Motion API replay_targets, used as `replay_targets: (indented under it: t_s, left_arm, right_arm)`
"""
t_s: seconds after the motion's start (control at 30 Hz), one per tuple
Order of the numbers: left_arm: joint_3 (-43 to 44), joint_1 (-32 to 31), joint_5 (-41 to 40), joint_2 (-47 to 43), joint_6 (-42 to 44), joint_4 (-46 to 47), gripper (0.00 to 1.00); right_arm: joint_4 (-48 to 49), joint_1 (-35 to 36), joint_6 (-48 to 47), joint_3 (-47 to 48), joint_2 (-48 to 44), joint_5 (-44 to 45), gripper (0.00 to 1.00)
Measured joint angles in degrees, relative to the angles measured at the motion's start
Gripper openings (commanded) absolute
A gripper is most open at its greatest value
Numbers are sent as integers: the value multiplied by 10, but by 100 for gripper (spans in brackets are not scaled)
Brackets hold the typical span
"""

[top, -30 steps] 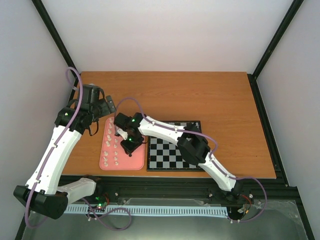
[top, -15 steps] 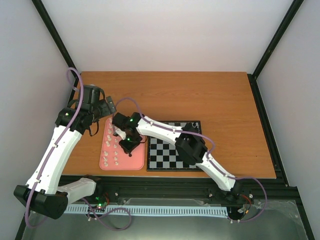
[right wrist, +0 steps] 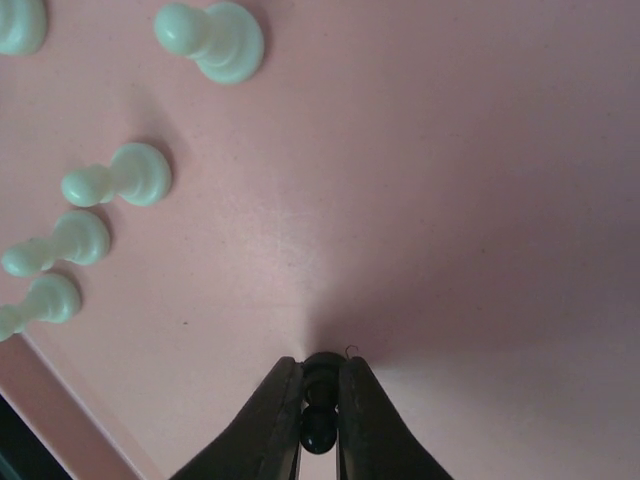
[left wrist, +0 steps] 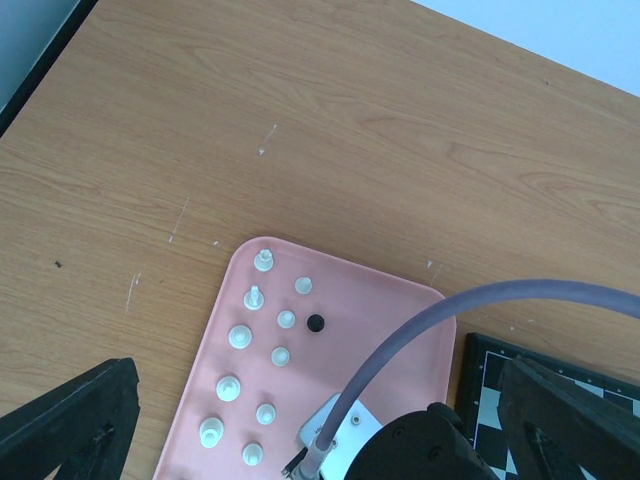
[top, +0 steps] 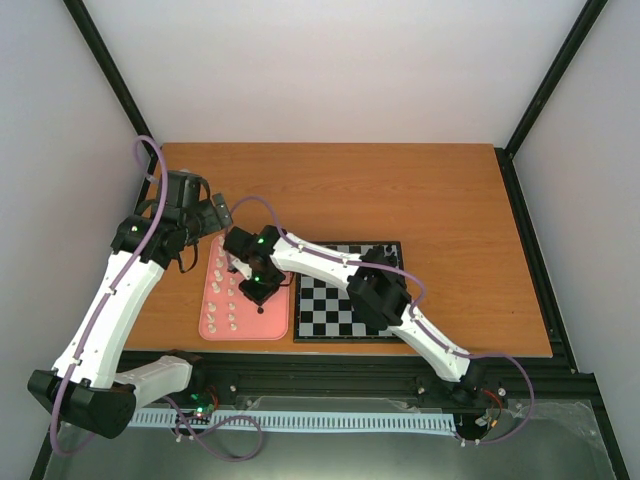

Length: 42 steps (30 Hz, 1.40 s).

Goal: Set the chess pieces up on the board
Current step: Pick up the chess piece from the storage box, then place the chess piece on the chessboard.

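pickup step: right gripper [right wrist: 318, 400] pinches a black piece [right wrist: 320, 428] on the pink tray [right wrist: 450, 200], lower centre. next move, likely: lift clear, carry to the board [top: 330, 315]. left gripper [top: 218, 212] spread wide.

Nothing legible in any view — no words, numbers, labels or brand marks can be read on the board [top: 325, 312]; none on the pink tray [top: 210, 330] at its 9 o'clock, nor the chess pieces [left wrist: 240, 337]
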Motion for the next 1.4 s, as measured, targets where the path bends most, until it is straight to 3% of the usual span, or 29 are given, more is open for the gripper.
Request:
replay_targets:
  t_s: [0.33, 0.5, 0.6, 0.73, 0.93, 1.2, 1.4]
  left_arm:
    - [-1, 0, 0, 0, 0, 0, 100]
    - [-1, 0, 0, 0, 0, 0, 100]
    - [-1, 0, -1, 0, 0, 0, 100]
    - [-6, 0, 0, 0, 0, 3, 100]
    - [-17, 0, 3, 0, 0, 9, 100]
    - [-24, 0, 9, 9, 0, 17, 100]
    - [-26, 0, 16, 19, 0, 21, 100]
  right_arm:
    - [-1, -7, 7, 2, -8, 27, 5]
    - [6, -37, 19, -18, -65, 39, 5]
    - [26, -71, 28, -99, -150, 44, 5]
    - [63, -127, 41, -275, -289, 40, 4]
    - [78, -188, 62, -509, -413, 39, 5]
    - [92, -212, 94, -650, -525, 52, 5]
    - [104, -230, 109, -694, -547, 73, 5]
